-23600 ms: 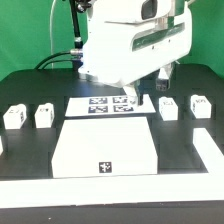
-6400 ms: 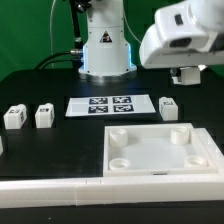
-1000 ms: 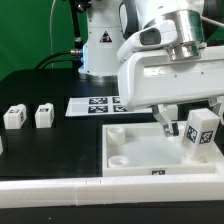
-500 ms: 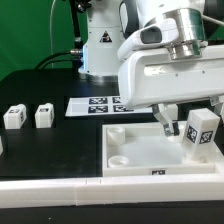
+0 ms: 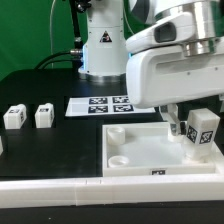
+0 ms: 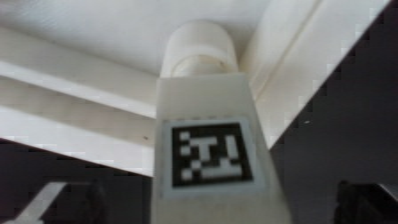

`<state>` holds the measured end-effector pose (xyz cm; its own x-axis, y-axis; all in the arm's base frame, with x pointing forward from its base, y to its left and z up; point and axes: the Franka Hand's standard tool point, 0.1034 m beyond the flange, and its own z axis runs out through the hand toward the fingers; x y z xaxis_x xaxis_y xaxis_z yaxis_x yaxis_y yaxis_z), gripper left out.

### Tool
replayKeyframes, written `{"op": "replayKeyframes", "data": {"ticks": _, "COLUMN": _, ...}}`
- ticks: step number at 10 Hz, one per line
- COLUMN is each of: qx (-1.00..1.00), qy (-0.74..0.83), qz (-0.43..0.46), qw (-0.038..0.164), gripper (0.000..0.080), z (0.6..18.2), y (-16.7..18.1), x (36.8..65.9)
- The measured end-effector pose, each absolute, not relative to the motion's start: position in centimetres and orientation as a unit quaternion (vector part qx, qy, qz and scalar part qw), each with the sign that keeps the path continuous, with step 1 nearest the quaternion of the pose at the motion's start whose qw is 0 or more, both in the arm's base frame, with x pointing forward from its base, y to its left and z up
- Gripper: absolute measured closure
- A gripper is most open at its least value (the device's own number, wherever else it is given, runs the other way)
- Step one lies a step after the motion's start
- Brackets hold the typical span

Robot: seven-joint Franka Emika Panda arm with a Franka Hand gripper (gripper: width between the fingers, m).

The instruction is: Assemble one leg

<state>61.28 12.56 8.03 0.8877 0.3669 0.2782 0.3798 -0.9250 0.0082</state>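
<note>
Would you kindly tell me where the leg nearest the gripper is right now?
At the exterior view's right, the leg stands at the white panel's right edge.

Bright, even light fell from above in the exterior view, leaving the white arm [image 5: 170, 70] and panel [image 5: 140, 150] nearly washed out against the black table [image 5: 40, 150]. Only soft shadows lay in the panel's sockets. That picture was coarse but fairly sharp. The wrist view was dimmer and blurred: the leg [image 6: 210, 130] sat close to the lens, and its tag edges were fuzzy.
</note>
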Motion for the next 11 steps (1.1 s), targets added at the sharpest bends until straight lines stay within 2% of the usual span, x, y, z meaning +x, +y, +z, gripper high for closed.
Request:
{"op": "replayKeyframes", "data": {"ticks": 4, "qx": -0.98, "qy": -0.191, "qz": 0.045, "qw": 0.03, "gripper": 0.015, "z": 8.2, "y": 12.4, "x": 61.2}}
{"op": "replayKeyframes", "data": {"ticks": 11, "qx": -0.979, "qy": -0.196, "qz": 0.033, "qw": 0.03, "gripper": 0.0172, "z": 8.1, "y": 12.1, "x": 62.0}}
